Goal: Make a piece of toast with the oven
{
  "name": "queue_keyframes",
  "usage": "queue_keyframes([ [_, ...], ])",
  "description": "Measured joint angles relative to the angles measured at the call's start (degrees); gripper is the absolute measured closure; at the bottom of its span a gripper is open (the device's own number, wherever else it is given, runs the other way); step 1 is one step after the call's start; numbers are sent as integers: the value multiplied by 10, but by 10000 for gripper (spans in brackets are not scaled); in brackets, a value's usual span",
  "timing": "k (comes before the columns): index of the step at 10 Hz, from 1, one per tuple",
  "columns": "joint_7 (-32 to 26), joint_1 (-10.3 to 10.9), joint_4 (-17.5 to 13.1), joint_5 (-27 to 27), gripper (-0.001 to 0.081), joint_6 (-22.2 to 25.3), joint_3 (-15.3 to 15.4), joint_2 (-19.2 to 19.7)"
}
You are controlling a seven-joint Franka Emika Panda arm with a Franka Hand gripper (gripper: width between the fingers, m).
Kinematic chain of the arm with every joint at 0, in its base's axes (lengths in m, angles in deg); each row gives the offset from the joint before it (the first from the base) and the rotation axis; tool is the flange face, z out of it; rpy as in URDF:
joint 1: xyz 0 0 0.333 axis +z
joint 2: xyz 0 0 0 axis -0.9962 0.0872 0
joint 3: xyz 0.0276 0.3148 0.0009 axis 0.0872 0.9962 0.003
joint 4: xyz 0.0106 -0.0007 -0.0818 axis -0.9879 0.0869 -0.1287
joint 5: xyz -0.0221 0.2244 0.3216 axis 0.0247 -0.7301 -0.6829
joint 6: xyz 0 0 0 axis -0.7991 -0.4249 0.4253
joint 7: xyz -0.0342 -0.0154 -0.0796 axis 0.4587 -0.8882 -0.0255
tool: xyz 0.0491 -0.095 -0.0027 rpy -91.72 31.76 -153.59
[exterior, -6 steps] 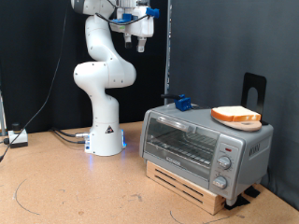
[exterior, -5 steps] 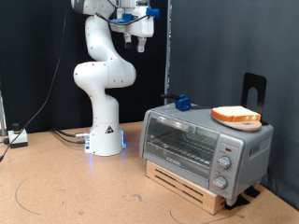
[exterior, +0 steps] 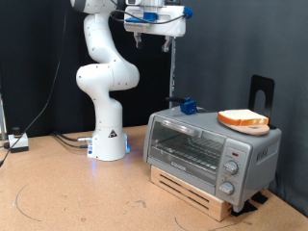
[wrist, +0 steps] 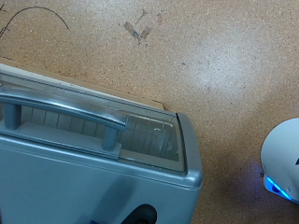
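The silver-grey oven [exterior: 207,149] stands on a wooden base at the exterior view's right, with its glass door shut. The piece of toast [exterior: 243,119] lies flat on the oven's top, near its right end. My gripper [exterior: 164,40] hangs high up, well above the oven's left end and far from the toast, with nothing seen between its fingers. The wrist view looks down on the oven's top and door handle [wrist: 65,107]; the fingers do not show there.
A small blue object [exterior: 188,106] sits at the oven's back left. A black upright stand [exterior: 261,91] rises behind the toast. The arm's white base [exterior: 109,144] stands left of the oven. A small box with cables [exterior: 16,142] lies at the far left.
The hand has moved slightly towards the exterior view's right. The toast and the oven have not moved.
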Motion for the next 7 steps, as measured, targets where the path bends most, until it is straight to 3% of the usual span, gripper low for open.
queue_keyframes([
  [1,23,-3,0,-4,-1,0,0,-1],
  [2,-14,5,1,-17,-1,-21,-1,-4],
  [5,-175,62,-5,-34,-1,-40,-2,-22],
  [7,-296,84,2,-27,-1,-52,-17,-16],
])
